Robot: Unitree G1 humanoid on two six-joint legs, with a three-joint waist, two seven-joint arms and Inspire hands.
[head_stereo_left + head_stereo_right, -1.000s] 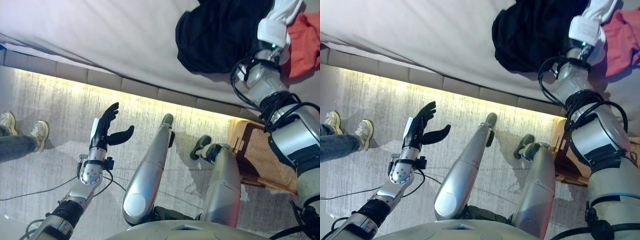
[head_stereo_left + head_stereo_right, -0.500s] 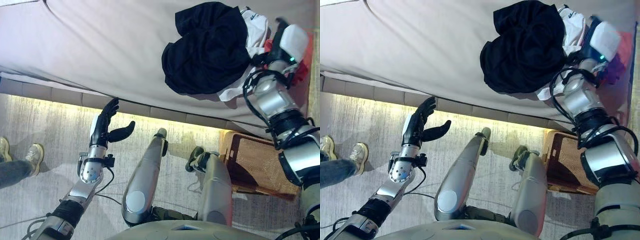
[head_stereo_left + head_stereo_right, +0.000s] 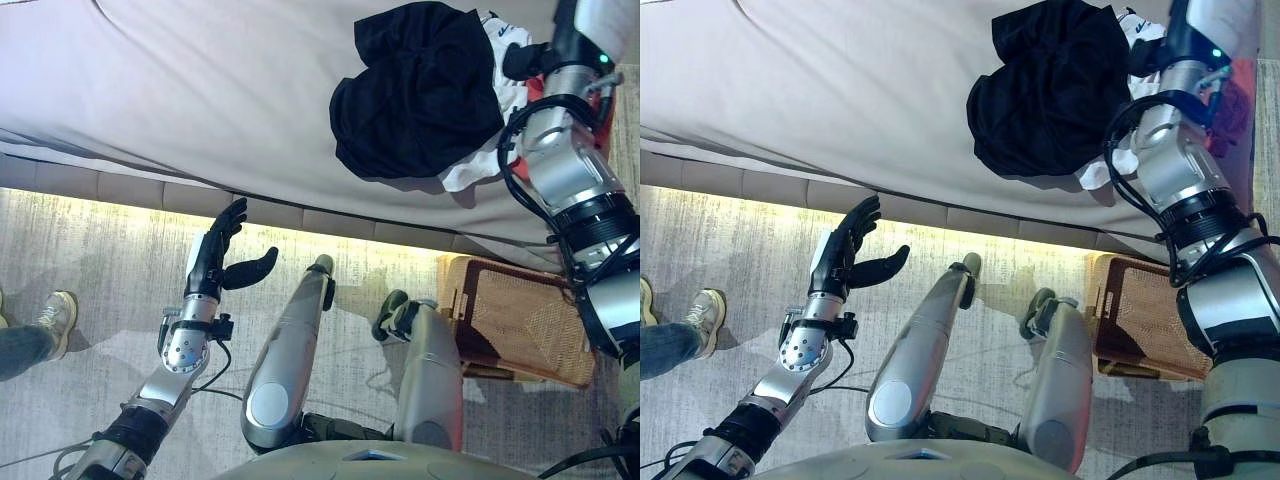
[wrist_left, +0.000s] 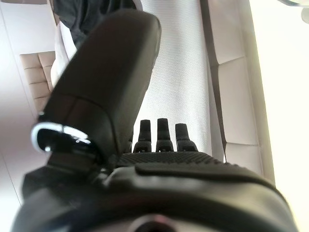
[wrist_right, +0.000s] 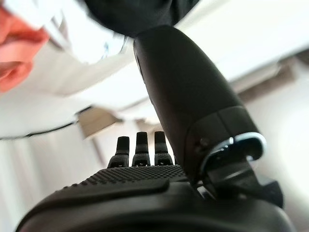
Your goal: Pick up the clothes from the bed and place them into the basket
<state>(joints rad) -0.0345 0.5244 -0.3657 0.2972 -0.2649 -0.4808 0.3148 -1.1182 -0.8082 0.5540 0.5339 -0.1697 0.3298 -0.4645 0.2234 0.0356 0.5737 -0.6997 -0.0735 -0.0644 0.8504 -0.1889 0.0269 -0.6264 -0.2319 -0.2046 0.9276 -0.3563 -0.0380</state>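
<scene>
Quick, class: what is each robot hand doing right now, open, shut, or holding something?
Left hand: open, fingers straight, holding nothing, above the floor beside the bed.
Right hand: open, fingers straight, holding nothing, by the clothes.

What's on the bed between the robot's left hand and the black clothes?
Nothing: in the left eye view only bare bed sheet lies between the open left hand and the black clothes.
</scene>
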